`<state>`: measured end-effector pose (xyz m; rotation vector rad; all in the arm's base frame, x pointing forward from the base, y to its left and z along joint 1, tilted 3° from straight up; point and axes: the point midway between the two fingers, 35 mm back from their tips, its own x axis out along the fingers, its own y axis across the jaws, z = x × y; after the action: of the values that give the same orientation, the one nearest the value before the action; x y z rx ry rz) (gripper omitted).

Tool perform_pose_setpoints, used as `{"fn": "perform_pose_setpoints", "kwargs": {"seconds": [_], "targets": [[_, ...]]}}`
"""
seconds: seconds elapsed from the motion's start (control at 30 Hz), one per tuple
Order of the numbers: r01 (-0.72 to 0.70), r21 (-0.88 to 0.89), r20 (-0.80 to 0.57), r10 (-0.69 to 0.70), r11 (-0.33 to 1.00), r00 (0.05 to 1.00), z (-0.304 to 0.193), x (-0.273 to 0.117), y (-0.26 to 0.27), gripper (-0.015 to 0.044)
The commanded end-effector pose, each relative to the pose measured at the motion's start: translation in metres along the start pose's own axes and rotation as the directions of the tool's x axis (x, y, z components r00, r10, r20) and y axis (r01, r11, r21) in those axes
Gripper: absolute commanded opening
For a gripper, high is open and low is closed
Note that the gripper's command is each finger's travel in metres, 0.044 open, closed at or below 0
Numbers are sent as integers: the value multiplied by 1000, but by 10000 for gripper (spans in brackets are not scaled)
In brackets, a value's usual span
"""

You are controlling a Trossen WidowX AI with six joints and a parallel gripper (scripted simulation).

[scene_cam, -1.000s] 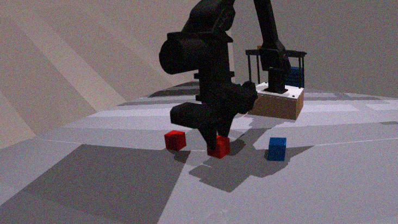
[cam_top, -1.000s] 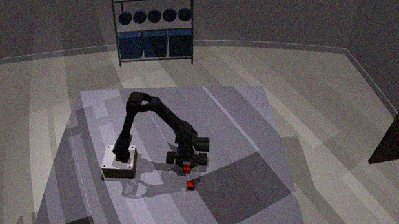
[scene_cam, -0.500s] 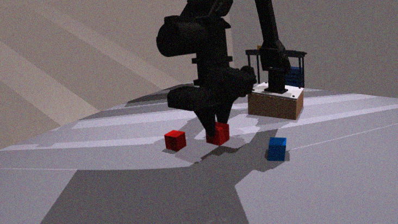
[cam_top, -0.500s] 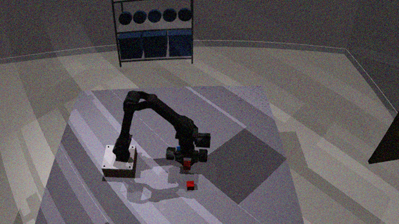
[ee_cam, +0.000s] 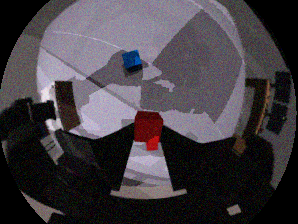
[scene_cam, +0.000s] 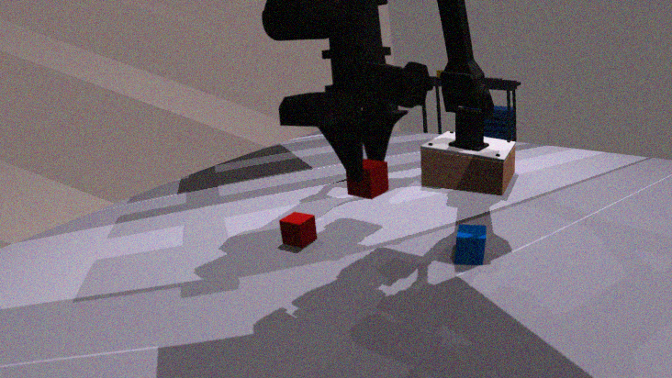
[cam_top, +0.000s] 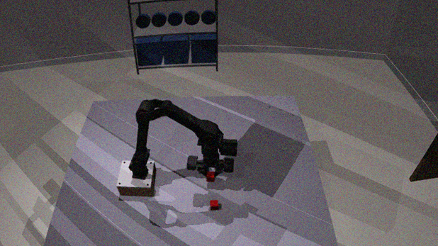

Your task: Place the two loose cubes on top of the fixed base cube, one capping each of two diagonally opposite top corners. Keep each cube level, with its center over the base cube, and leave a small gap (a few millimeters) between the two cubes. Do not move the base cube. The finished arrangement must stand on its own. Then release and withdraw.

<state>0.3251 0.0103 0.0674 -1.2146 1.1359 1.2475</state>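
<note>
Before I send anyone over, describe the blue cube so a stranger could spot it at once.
Find the arm's wood-sided base. In the exterior view, the blue cube sits on the surface in front of it. It is the only blue cube; the other two, one gripped and one loose, are red.

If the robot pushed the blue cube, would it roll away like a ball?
Probably not: the blue cube has flat sides and straight edges, so it would likely slide. It looks about as tall as it is wide, so a low, gentle push probably wouldn't tip it.
</note>
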Motion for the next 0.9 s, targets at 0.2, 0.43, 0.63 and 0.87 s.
{"fn": "perform_pose_setpoints", "kwargs": {"seconds": [0.2,0.43,0.63,0.87], "targets": [[9,-4,2,-9,1000,1000,0,-32,2,105],[9,127,3,-9,992,1000,8,-29,2,105],[7,299,4,-9,954,1000,18,-25,2,105],[6,488,5,-9,873,1000,29,-21,4,105]]}}
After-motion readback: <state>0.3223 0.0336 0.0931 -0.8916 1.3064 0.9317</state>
